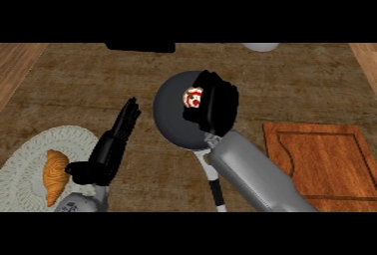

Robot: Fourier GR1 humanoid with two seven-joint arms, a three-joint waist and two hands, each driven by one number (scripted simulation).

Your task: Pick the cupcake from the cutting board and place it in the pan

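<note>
Now holding cupcake [194, 97] over pan [171, 124], right hand [213, 102] seemingly curling round its light, crushable sides; left hand [117, 137] resting straight-fingered.

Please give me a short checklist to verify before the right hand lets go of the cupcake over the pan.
1. Cupcake is above the pan: ok.
2. Right hand is curled round the cupcake: ok.
3. Cupcake touches the pan bottom: cannot tell, the hand hides it.
4. Cutting board has no cupcake on it: ok.
5. Left hand is open and beside the pan, not over it: ok.
6. Croissant on the plate lies apart from the pan: ok.
</note>
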